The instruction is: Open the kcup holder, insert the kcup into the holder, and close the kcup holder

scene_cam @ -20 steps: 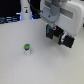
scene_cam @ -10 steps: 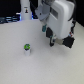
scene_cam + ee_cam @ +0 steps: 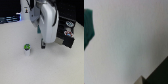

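A pale worktop [image 3: 30, 67] fills most of the exterior view, with a dark strip of background along the far edge. The arm [image 3: 47, 20], white and bulky, comes down over the middle of the surface. The holder [image 3: 66, 34], a black box, stands on the exterior view's right, just beside the arm and partly hidden by it; whether its drawer is out cannot be told. The gripper [image 3: 43, 45] hangs dark beneath the arm, low over the worktop, and the blur hides whether its fingers are spread or together. The kcup [image 3: 27, 48], green on top and whitish below, stands upright on the worktop to the exterior view's left of the gripper, near it but apart.

The wrist view shows none of these clearly: only bare pale surface, a blurred teal-green patch [image 3: 89, 27] at one edge, and a dark corner [image 3: 154, 75] that cannot be identified.
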### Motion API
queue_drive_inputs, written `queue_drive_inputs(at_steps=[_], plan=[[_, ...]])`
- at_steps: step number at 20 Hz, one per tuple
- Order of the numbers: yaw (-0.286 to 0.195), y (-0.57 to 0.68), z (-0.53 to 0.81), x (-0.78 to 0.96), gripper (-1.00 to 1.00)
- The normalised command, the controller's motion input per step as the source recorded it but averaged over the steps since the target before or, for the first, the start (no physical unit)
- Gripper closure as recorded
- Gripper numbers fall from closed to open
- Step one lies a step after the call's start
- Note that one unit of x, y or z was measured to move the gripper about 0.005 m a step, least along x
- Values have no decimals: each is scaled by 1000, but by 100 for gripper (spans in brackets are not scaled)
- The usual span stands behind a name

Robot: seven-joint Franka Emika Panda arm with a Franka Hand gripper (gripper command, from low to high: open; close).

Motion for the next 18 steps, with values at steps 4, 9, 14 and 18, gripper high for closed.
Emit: queue_drive_inputs(at_steps=[4, 9, 14, 18], plan=[[-300, -426, -246, -230, -100], [-304, -424, -319, -271, -100], [-300, -443, -354, -288, -100], [-300, -422, -405, -107, -100]])
